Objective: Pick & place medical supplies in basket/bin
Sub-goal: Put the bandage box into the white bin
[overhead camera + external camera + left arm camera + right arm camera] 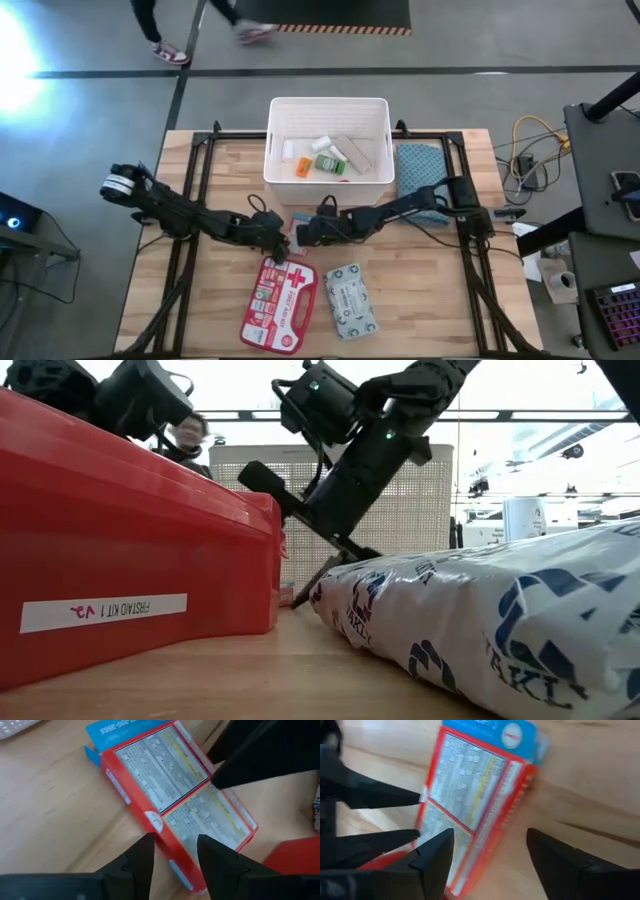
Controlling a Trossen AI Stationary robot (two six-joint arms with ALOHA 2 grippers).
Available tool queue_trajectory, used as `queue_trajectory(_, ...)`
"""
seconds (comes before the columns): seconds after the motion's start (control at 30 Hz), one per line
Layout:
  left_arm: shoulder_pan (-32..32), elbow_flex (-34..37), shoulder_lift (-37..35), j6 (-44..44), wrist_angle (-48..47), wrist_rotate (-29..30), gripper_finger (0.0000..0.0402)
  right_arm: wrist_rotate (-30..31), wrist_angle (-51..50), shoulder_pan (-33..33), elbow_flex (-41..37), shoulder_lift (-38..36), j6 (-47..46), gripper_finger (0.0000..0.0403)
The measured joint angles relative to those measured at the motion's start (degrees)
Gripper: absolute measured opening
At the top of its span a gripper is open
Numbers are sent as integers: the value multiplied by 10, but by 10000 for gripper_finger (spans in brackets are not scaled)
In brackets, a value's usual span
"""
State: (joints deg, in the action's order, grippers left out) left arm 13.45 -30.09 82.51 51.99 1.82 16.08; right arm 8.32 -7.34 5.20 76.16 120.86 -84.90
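Note:
The small red-white box (298, 220) lies flat on the table between my two grippers, printed side up (175, 795) (475, 795). My left gripper (283, 243) (175, 857) is open, its fingers standing over one end of the box. My right gripper (305, 232) (490, 855) is open over the box from the opposite side. The red first-aid case (280, 300) (120, 560) and the grey-white wipes pack (352, 300) (480, 620) lie flat nearer the near edge. The white bin (270, 150) holds the green bottle (330, 163), an orange piece (303, 166) and white rolls (322, 145). My left gripper has its open fingers (145, 860) on either side of a corner of the box (180, 865), slanting down from the table's left; I cannot tell whether they touch it. My right gripper slants down from the table's right, one finger (435, 855) over the box's end (460, 870); touching or not, I cannot tell.
A blue folded cloth (420, 170) lies right of the bin, under the right arm. A person's legs show beyond the far edge. The two grippers stand very close together. Bare wood lies at the table's left and right sides.

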Motion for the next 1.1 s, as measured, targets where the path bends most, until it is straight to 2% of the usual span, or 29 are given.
queue_trajectory(0.3,0,2,-9,-3,-22,0,131,-23,45,-3,4,25,-3,238)
queue_trajectory(0.77,0,8,-10,-1,-39,-6,131,-28,121,-12,2,31,48,235)
queue_trajectory(1.1,0,9,-10,8,-47,-10,131,-21,123,-13,23,33,80,233)
